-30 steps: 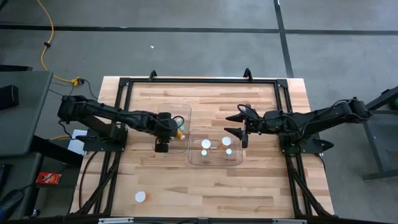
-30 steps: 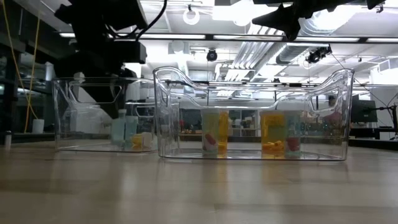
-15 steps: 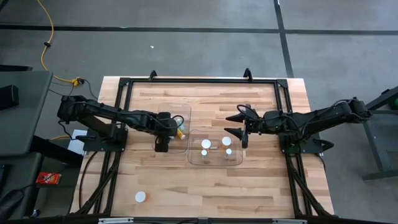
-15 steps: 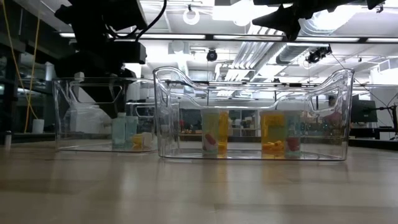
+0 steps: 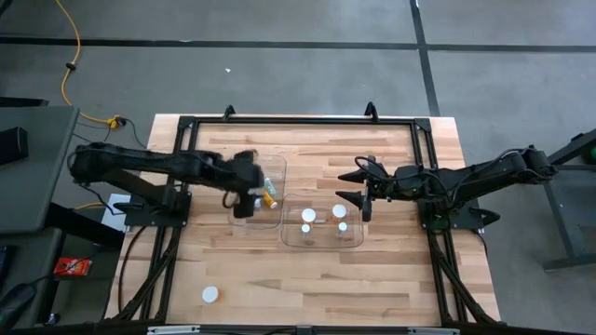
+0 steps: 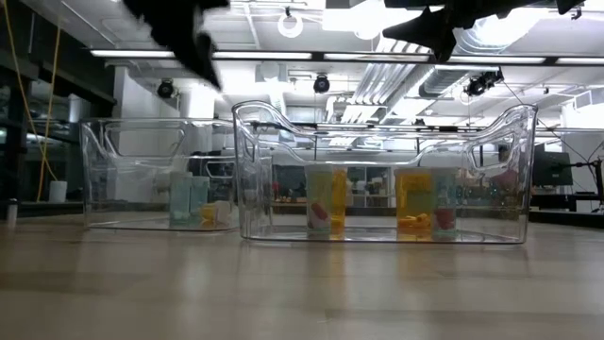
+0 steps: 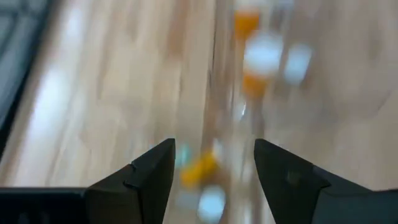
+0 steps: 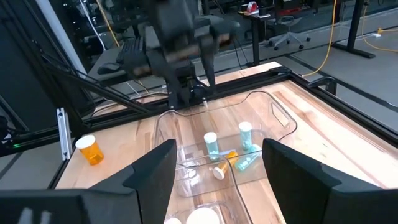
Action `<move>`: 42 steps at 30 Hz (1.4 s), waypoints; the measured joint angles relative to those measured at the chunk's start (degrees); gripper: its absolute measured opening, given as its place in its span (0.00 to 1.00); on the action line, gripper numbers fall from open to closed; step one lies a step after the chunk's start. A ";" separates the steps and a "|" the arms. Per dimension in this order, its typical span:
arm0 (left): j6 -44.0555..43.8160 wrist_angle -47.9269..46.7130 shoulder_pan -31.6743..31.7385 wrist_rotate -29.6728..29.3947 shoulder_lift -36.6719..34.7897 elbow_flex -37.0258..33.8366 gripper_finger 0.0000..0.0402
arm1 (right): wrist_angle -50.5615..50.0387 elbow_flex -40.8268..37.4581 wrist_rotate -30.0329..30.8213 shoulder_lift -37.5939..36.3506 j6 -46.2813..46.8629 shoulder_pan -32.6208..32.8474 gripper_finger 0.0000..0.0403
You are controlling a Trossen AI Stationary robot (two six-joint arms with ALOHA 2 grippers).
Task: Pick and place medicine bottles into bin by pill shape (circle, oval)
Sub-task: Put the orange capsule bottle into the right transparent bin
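Two clear bins on wood table [image 5: 391,279]: left bin [image 5: 276,166] toward table centre-left, right bin [image 5: 291,234] just beside it, nearer the front. Left gripper [image 5: 244,207] over the near edge of left bin, motion-blurred in high view; in left wrist view fingers [image 7: 149,171] spread apart, nothing between them, blurred bin wall and bottles below. Right gripper [image 5: 354,186] hovering at the far right corner of right bin, fingers [image 8: 152,168] wide apart, holding nothing. Inside left bin: amber bottle lying on side [image 5: 270,197], plus pale green bottles with white caps [image 8: 245,134] and [image 8: 211,144], one pale bottle tipped over [image 8: 246,162]; exact count hard to tell. Inside right bin: four upright bottles, white caps showing from above [image 5: 308,215]; low view shows amber bodies [image 6: 415,203] there. One lone bottle with white cap [image 5: 210,294] on the table, front left, well apart from both bins. One amber bottle [image 8: 91,149] standing on the table outside left bin, seen in right wrist view.
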 joint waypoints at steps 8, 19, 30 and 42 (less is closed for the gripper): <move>-11.24 37.01 -1.03 0.29 -14.41 -12.32 0.52 | 0.54 0.00 0.00 0.00 -0.99 0.00 0.58; -15.99 58.64 -3.28 -0.90 -17.17 -26.05 0.52 | 1.31 0.00 -0.11 0.00 -0.94 0.00 0.58; -14.51 58.73 -3.25 -0.99 -16.80 -26.05 0.52 | 1.31 0.00 -0.22 0.00 -0.66 0.00 0.58; -15.43 49.35 -4.24 -1.19 -16.49 -23.27 0.52 | 1.32 0.00 5.08 0.00 3.72 -0.04 0.58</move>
